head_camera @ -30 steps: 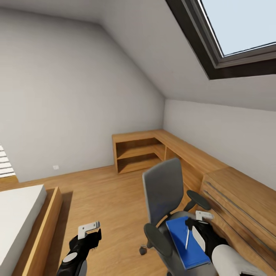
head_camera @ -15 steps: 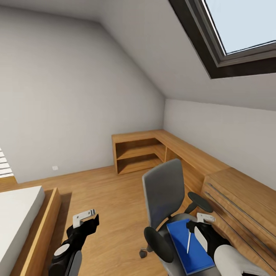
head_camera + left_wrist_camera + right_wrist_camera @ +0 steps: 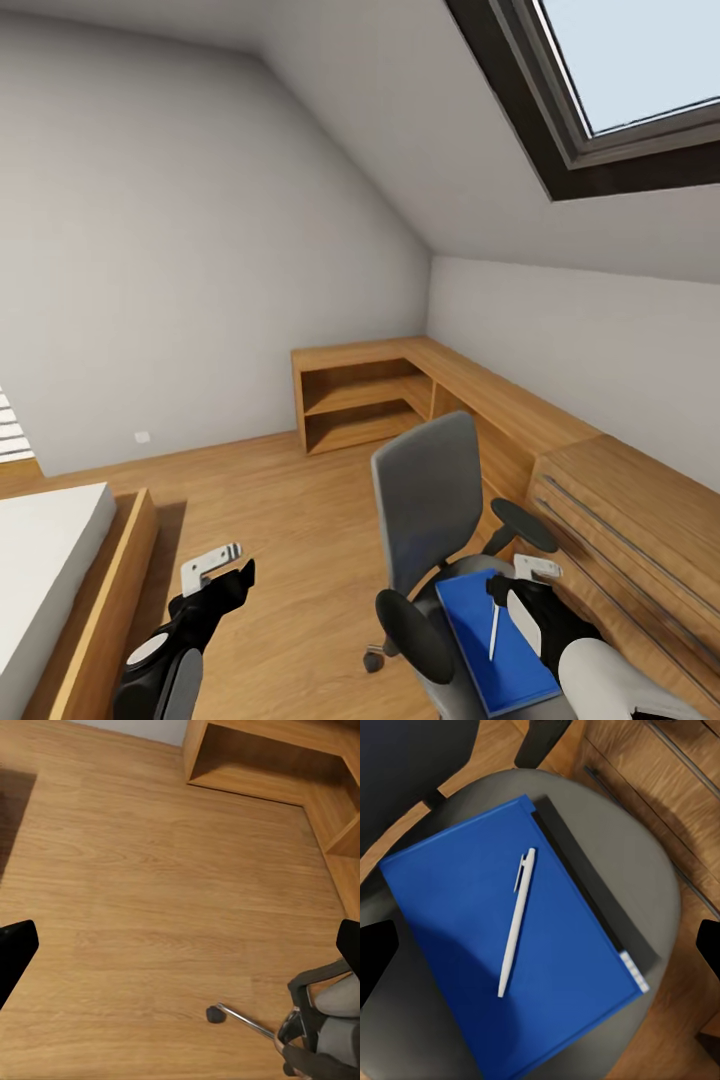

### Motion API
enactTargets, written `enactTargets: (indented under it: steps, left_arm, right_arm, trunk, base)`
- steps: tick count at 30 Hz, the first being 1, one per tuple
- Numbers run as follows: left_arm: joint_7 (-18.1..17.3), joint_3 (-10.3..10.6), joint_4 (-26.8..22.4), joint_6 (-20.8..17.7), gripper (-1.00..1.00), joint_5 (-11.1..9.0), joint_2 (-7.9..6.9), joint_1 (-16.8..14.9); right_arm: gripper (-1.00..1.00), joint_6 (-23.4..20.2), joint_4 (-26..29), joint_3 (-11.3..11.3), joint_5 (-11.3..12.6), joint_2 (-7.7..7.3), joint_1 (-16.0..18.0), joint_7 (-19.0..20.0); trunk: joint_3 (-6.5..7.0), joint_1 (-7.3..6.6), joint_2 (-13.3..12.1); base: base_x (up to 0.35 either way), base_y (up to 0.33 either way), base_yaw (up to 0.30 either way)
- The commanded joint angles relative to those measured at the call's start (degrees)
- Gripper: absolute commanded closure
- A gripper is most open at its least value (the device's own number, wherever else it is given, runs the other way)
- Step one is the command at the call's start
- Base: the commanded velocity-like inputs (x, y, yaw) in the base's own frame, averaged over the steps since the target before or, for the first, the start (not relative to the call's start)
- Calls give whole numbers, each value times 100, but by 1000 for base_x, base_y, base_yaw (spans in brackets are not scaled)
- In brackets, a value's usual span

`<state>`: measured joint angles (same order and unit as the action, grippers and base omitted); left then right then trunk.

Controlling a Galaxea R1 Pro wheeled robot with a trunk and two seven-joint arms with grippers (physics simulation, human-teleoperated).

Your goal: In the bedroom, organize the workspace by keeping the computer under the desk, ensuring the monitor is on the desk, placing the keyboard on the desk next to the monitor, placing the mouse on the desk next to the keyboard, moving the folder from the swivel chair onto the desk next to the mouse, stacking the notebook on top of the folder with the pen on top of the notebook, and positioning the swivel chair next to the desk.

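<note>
A grey swivel chair point(image 3: 428, 497) stands on the wood floor beside the low wooden units. On its seat point(image 3: 660, 862) lies a blue notebook point(image 3: 472, 915) with a white pen point(image 3: 516, 922) on top. A dark folder point(image 3: 585, 896) lies under the notebook, only its edge showing. My right gripper point(image 3: 515, 580) hovers open just above the notebook and pen point(image 3: 494, 628), its fingertips point(image 3: 375, 960) wide apart and touching nothing. My left gripper point(image 3: 225, 580) hangs open over bare floor, left of the chair. Computer, monitor, keyboard and mouse are out of view.
A built-in wooden counter with open shelves point(image 3: 360, 405) runs along the far and right walls, with a drawer unit point(image 3: 620, 520) right of the chair. A bed point(image 3: 50, 560) with a wooden frame stands at the left. The chair's caster point(image 3: 216, 1014) is near the left arm.
My left arm has drifted left and slightly up in the head view. The right gripper has settled a little right above the notebook. The view itself shifted slightly.
</note>
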<state>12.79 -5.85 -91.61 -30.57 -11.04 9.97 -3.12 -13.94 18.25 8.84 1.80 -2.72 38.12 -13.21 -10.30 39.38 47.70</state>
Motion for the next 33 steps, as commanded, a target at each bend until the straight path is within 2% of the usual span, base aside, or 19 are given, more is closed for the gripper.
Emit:
enactTargets:
  steps: [1,10,23,33]
  left_arm:
    - [39,-10,-9,-25,-100,-62,3,-5]
    - [39,-38,-14,-28,-100,-65,3,-5]
    - [39,-49,-21,-28,-100,-65,3,-5]
    - [39,-153,-30,-20,-100,-65,3,-5]
  right_arm:
    - [-100,-14,13,3,19,2,3,-15]
    - [-100,309,12,5,22,21,3,-22]
    - [-100,374,11,10,22,18,3,-24]
    - [-100,378,18,19,22,9,3,-24]
  trunk:
    - [-27,24,49]
    - [-189,221,410]
    - [-422,507,931]
    - [-602,727,1332]
  base:
    - [0,0,0]
    - [0,0,0]
    - [0,0,0]
    - [0,0,0]
